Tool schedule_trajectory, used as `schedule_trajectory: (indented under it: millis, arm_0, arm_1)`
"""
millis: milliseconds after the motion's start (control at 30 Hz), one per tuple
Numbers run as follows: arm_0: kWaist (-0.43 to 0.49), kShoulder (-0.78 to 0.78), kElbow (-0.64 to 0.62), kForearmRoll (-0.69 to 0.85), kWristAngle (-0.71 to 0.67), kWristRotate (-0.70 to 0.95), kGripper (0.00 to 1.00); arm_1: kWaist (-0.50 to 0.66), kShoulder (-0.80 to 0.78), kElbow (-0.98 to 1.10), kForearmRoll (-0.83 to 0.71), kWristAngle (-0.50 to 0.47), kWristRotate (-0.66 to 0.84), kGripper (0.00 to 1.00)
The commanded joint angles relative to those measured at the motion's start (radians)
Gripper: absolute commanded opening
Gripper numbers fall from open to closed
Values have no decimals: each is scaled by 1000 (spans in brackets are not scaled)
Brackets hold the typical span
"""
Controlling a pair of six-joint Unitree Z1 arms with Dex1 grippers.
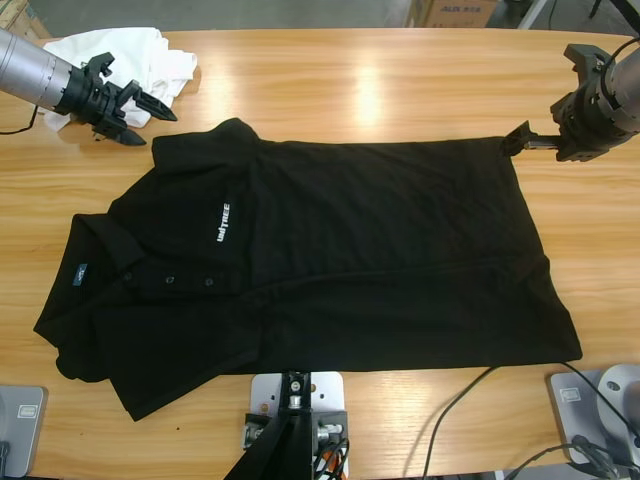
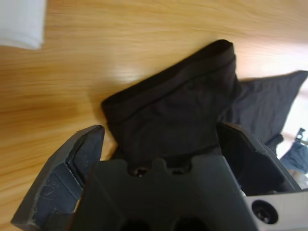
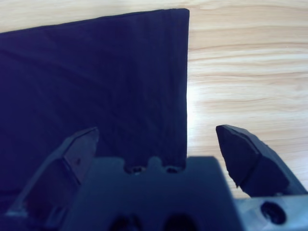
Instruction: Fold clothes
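The clothes are a black polo shirt (image 1: 330, 250), spread flat across the table with its collar (image 1: 100, 250) to the left and its hem to the right, and a white bundle (image 1: 120, 55) at the back left. My left gripper (image 1: 158, 128) hovers open just left of the upper sleeve (image 1: 235, 135). In the left wrist view that sleeve (image 2: 178, 106) lies ahead between the spread jaws of the gripper (image 2: 161, 129). My right gripper (image 1: 525, 140) is at the hem's far corner. In the right wrist view it (image 3: 158, 130) is open, astride the hem edge (image 3: 185, 96).
A white shirt corner (image 2: 21, 21) shows at the left wrist view's top left. A black cable (image 1: 455, 410) trails over the table's front right. Bare wood (image 1: 380, 80) runs behind the shirt, and cardboard boxes (image 1: 450, 12) stand beyond the far edge.
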Motion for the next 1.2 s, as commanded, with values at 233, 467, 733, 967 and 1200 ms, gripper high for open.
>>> schedule_trajectory:
  millis: [233,467,733,967,1200]
  arm_0:
    - [-22,92,9,-5,59,-17,881]
    - [-35,115,8,-3,74,-30,881]
    - [-50,131,-13,-1,86,-34,851]
    - [-73,159,-70,38,84,-63,699]
    - [-77,164,-65,38,79,-61,41]
  arm_1:
    - [1,23,41,-33,10,14,987]
    - [1,24,56,-50,10,15,987]
    - [1,23,56,-54,10,15,987]
    - [1,27,56,-60,10,15,987]
    - [1,26,60,-64,11,15,987]
